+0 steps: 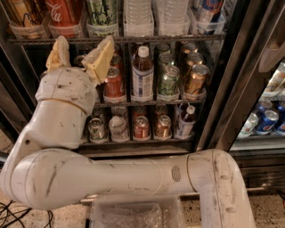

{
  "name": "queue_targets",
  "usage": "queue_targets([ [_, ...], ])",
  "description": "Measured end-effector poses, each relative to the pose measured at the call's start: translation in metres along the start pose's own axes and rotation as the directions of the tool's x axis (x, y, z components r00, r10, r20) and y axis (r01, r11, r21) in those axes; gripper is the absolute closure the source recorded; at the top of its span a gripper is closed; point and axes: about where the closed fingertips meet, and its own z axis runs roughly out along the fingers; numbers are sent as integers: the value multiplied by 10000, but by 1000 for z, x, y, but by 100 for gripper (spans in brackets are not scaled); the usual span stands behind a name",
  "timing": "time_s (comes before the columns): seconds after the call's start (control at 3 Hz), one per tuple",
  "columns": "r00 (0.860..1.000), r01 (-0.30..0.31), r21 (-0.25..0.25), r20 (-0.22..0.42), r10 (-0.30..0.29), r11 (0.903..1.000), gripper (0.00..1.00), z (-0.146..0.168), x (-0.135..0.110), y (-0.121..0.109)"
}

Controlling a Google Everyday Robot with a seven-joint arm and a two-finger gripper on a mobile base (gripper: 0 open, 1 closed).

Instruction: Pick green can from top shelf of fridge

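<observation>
Looking at this one, the robot was in the approach step, nothing picked yet. The gripper hung in front of the short cans one rack down, its two tan fingers spread wide and empty. The green can sat on the top shelf of the fridge, just right of the red Coca-Cola can. My guess: next it needed to rise, shift slightly right, then reach in to straddle the can.
</observation>
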Motion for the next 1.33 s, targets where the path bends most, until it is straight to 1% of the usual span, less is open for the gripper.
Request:
queue_targets([
  [0.33, 9997, 214, 123, -103, -212, 9997, 29, 17, 5, -11],
  [0.67, 9991, 190, -413, -378, -206, 9990, 35, 36, 11, -13],
  [1.0, 9976, 78, -1152, -677, -157, 9933, 41, 49, 17, -2],
  [1.33, 9961, -25, -1651, -873, -121, 9863, 41, 57, 23, 12],
])
